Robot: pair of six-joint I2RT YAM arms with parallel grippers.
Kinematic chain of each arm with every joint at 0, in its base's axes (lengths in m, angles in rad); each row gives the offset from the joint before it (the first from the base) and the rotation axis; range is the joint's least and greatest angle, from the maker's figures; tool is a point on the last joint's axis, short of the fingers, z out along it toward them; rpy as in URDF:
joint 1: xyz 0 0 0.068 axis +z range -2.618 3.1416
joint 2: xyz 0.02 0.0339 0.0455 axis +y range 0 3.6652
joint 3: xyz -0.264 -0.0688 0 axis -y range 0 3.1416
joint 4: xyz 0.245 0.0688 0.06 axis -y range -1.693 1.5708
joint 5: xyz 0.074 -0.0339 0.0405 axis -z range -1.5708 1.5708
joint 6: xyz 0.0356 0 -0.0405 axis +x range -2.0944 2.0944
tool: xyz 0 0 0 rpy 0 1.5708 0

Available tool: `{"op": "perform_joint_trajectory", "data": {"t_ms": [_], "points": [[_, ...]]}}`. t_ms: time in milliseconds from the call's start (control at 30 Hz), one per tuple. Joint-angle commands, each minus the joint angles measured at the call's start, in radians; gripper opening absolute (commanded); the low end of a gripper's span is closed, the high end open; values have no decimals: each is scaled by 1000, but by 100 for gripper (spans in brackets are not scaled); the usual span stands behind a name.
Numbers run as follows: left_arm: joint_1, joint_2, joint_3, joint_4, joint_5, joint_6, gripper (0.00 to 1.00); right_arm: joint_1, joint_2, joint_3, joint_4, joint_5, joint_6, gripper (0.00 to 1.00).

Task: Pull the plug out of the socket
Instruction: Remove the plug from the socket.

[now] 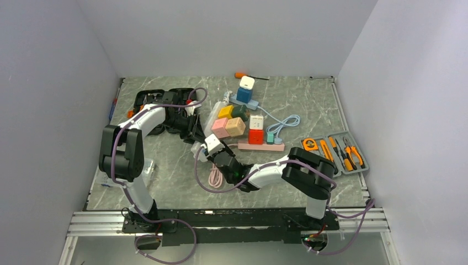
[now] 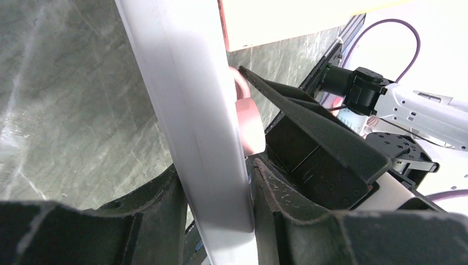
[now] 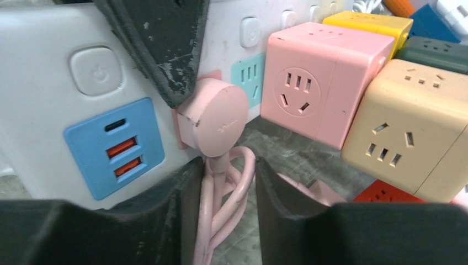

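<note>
Two tools share this step. The left tool (image 2: 216, 185) is clamped across the white power strip (image 3: 38, 127), bracing it above the counter (image 2: 66, 99). The right tool (image 3: 227, 165) stands partway open, its jaws straddling the pink cable (image 3: 221, 215) just below the pink plug (image 3: 212, 118). We cannot tell whether its pads press on anything yet. The plug sits fully seated in the strip's face, between the blue USB panel (image 3: 113, 146) and a teal socket (image 3: 249, 74).

We judge the step in hand to be taking hold of the plug. To do it well, we should close on the round body rather than the cable. Then we should draw straight away from the strip's face, along the pins, without twisting, while the left tool resists. One left finger (image 3: 160, 44) overlaps the plug's upper edge, so the grip has little room there.

Counting in the right wrist view:
- one plug
- two strips: the white one and the end of a pink one
- three ports in the blue panel
- six cube sockets: pink (image 3: 317, 83), yellow (image 3: 367, 22), blue, dark green (image 3: 436, 52), beige (image 3: 411, 124) and a red corner (image 3: 386, 193)
</note>
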Motion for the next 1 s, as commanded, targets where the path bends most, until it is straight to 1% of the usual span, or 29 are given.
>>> {"op": "perform_joint_trajectory", "data": {"t_ms": [0, 33, 167, 367, 400, 633, 833, 967], "points": [[-9, -104, 50, -14, 197, 44, 21, -32, 7, 88, 130, 114, -49, 33], [-9, -103, 52, -17, 189, 45, 20, -33, 6, 89, 146, 137, -62, 28], [-8, -109, 44, -6, 110, 49, 20, -42, -34, 69, 210, 200, -90, 18], [-7, -114, 27, -8, -2, 72, 18, -73, -118, -4, 200, 228, -15, 4], [-8, -114, 24, -11, -15, 75, 18, -78, -128, -17, 194, 231, 9, 0], [-6, -117, 18, -8, -113, 77, 17, -84, -182, -83, 183, 266, 86, 0], [2, -110, 16, -1, -137, 64, 16, -83, -216, -116, 168, 277, 107, 0], [8, -107, 11, 9, -137, 58, 16, -64, -224, -119, 94, 243, 149, 0]]}}
